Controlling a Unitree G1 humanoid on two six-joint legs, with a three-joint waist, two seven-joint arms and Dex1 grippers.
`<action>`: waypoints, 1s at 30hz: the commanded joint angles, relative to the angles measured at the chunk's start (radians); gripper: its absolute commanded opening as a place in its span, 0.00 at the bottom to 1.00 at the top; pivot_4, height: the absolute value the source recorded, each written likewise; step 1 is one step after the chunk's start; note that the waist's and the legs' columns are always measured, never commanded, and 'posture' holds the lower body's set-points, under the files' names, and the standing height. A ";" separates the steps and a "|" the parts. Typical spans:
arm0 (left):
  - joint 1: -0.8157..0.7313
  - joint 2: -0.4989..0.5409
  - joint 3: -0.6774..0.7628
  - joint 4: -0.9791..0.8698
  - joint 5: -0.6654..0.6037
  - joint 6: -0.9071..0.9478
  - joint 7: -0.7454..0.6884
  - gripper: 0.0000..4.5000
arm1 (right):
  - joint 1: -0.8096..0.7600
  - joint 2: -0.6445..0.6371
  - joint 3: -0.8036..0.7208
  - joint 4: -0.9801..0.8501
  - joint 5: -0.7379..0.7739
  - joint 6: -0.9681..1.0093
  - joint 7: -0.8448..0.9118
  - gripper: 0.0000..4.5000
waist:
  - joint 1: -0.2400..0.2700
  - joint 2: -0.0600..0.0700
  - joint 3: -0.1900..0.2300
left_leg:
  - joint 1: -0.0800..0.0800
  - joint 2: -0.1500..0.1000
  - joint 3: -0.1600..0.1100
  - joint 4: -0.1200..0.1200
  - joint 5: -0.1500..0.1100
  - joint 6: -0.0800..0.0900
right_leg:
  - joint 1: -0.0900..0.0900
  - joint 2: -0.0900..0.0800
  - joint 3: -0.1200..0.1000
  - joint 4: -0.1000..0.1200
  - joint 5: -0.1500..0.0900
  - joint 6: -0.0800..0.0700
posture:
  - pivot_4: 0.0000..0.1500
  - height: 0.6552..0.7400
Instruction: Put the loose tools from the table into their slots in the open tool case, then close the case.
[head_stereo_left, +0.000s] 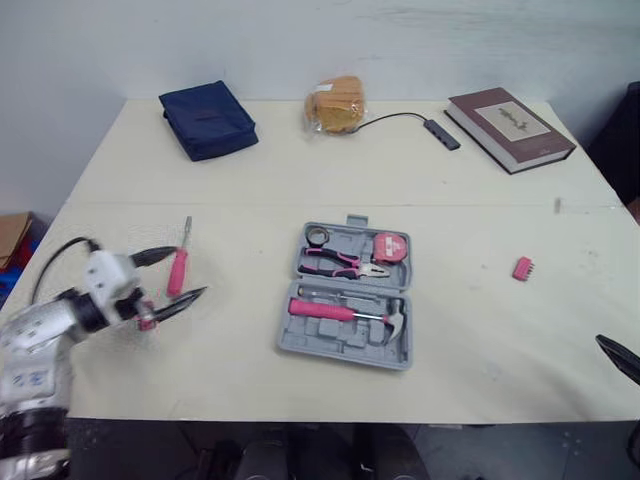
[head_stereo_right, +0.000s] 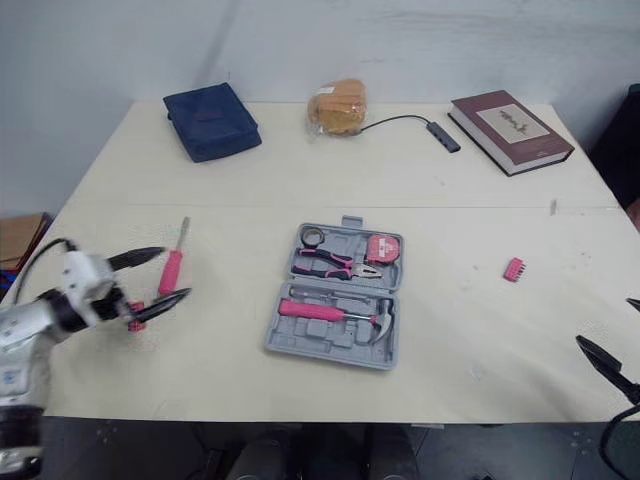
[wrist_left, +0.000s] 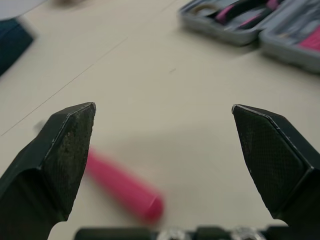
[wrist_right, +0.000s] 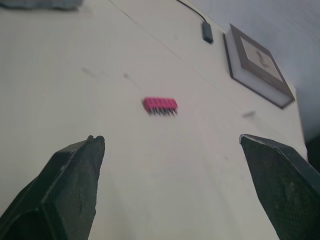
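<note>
We are holding the left gripper (head_stereo_left: 190, 270) wide open and empty over the half-hidden pink screwdriver (wrist_left: 125, 189), and the right gripper (wrist_right: 170, 137), mostly cut off, gaping empty.

- The left arm (head_stereo_left: 45, 330) is clad in white and silver-grey shells, joined by a black collar.
- A black cable (head_stereo_left: 55, 255) is looped above its wrist.
- The left claw (head_stereo_left: 190, 270) and right claw (wrist_right: 171, 141) are each formed of two black, tapered, cross-hatched fingers.
</note>
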 joint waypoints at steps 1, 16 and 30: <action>0.082 0.036 0.172 0.008 -0.053 0.007 0.059 0.98 | 0.002 -0.050 -0.066 0.115 0.014 -0.052 -0.016 1.00 | -0.001 0.000 0.000 | 0.000 0.000 0.000 0.000 -0.002 -0.003 | 0.000 0.000 0.000 0.000 0.000 0.000 | 1.00 1.00; 0.347 0.026 0.474 0.184 -0.126 0.079 0.206 0.98 | -0.078 -0.086 -0.036 0.474 0.014 -0.173 -0.048 1.00 | -0.002 0.000 0.000 | 0.002 0.000 0.006 -0.012 0.000 -0.010 | -0.009 -0.001 0.004 0.001 -0.002 -0.004 | 1.00 1.00; 0.386 -0.216 0.261 -0.411 -0.177 0.321 0.420 0.98 | -0.253 0.132 0.293 -0.186 0.141 0.082 0.064 1.00 | -0.020 -0.001 0.000 | 0.001 0.002 0.006 -0.015 0.006 -0.019 | -0.011 0.001 0.006 0.005 -0.001 -0.006 | 1.00 1.00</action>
